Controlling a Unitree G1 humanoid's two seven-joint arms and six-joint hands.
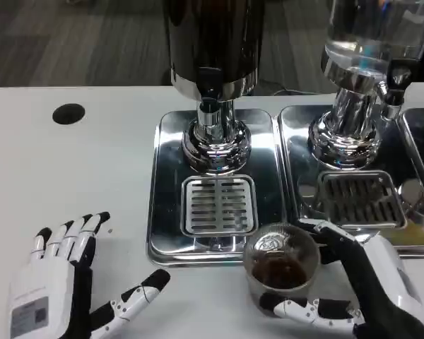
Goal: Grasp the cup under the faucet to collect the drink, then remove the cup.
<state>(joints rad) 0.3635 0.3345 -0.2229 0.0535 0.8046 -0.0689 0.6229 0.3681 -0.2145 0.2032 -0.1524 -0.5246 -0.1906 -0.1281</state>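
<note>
**Cup held off the tray, dark drink inside**

Cup (pixel 281 265), clear plastic with dark liquid in it, stands on the white table (pixel 71 169) just in front of the left drip tray (pixel 166 183), the right hand (pixel 353 282) wrapped around it. Left hand (pixel 63 282) hovers above the table, fingers spread, holding nothing. Behind rise the dark dispenser (pixel 212 42) and a clear dispenser (pixel 371 35) on its own tray (pixel 297 134).

Bright, even overhead light fills the frame. Glare streaks the chrome drip trays (pixel 213 152) at centre and right; soft shadows sit lower frame. Upper corners look slightly blurred.
</note>
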